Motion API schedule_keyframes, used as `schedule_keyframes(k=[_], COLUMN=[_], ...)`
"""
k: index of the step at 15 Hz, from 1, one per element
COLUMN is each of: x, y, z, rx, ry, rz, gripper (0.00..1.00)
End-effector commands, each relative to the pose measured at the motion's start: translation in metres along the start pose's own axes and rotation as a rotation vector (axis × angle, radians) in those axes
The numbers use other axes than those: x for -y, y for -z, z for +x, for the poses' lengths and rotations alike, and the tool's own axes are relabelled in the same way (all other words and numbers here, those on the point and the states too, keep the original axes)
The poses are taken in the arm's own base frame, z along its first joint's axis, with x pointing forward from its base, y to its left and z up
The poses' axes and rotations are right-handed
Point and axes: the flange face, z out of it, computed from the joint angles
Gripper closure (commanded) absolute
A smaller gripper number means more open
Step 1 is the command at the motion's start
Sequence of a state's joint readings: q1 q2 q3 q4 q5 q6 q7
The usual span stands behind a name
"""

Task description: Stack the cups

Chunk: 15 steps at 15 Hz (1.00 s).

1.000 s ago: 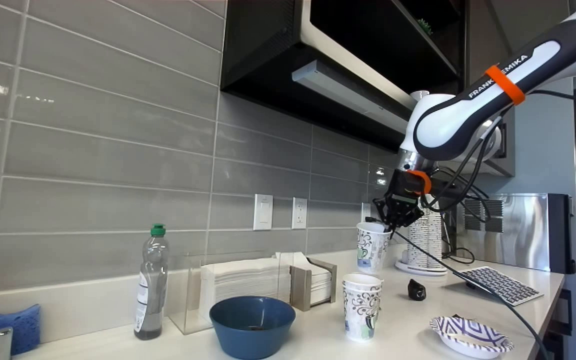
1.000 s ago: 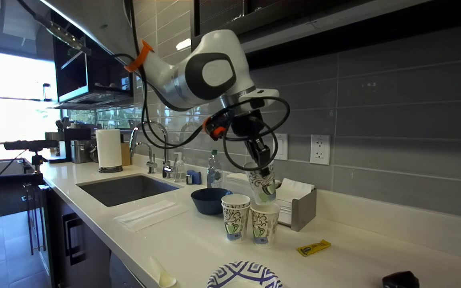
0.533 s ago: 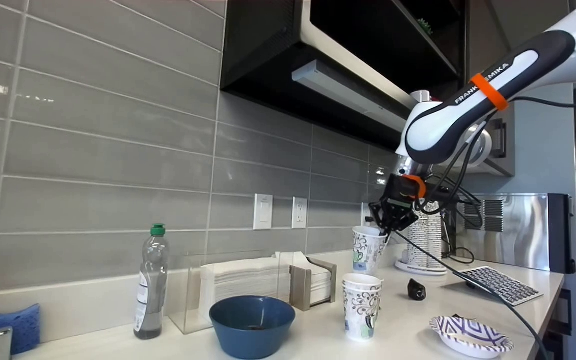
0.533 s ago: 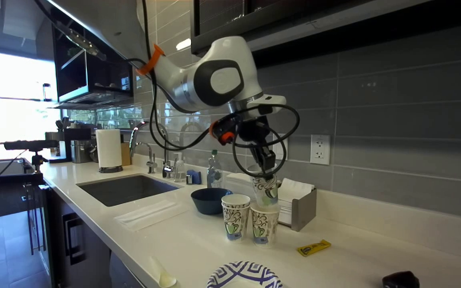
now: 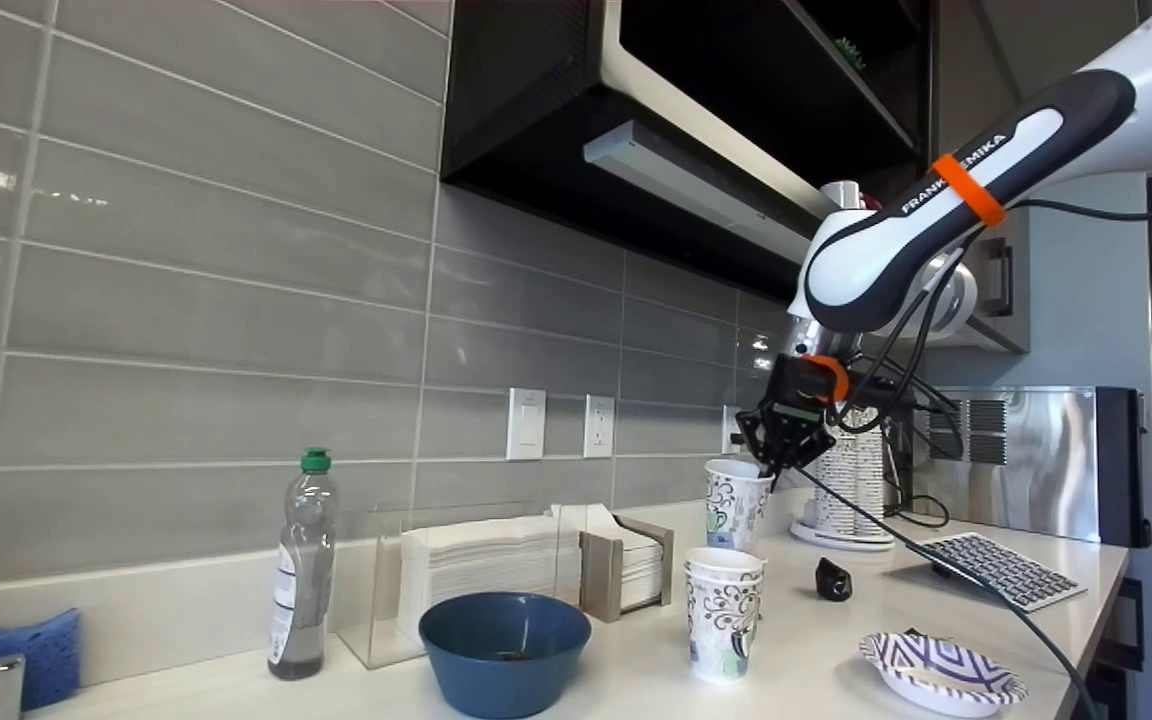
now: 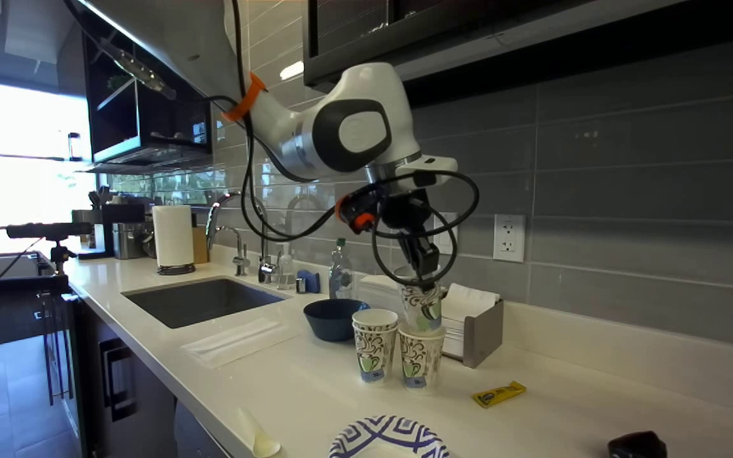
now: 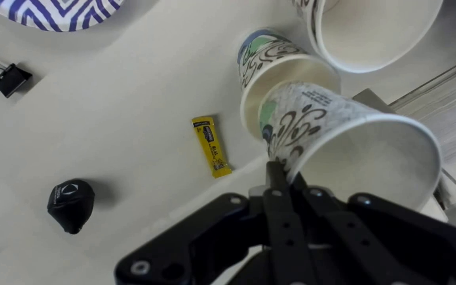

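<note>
your black two-fingered gripper is drawn in narrow, pinching the side wall of a small tapered white paper cup with dark swirls and a green patch, one finger inside the rim and the other outside. you have this cup mouth up and leaning slightly, its base at the open mouth of a matching swirl-printed paper cup that stands upright on the pale countertop. in an exterior view the base reaches down to that lower rim; you cannot tell whether it touches or how far in it sits. just beside the lower cup you have a nested stack of the same printed paper cups, upright, with two rims showing. near the stack in both exterior views is a round dark-blue bowl, and close to the bowl stands a clear bottle with a green cap. in your wrist view a slim yellow packet lies on the counter, apart from the cups, while a lumpy black object, a black binder clip and a shallow white dish with purple-blue zigzags lie farther off.
</note>
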<state>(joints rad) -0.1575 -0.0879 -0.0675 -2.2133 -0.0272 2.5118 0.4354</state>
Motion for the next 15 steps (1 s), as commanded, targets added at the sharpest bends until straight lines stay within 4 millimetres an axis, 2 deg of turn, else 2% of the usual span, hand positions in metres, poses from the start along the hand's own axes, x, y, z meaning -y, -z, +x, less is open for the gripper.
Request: schedule_keyframes(k=[1,6,7,8,12,15], x=[0.002,-0.002,-0.002,-0.003,0.0,0.012], y=[-0.001,-0.006,-0.007,-0.008,-0.004,-0.006], z=[0.005,0.006,0.007,0.007,0.006,-0.006], rx=[0.04,0.053,0.055,0.055,0.035,0.071], ry=[-0.001,0.001,-0.003,-0.006,-0.018,0.001], rz=[0.0,-0.019,-0.013,-0.016,-0.016,0.004], gripper=[0.99,0.99,0.71,0.7,0.44,0.23])
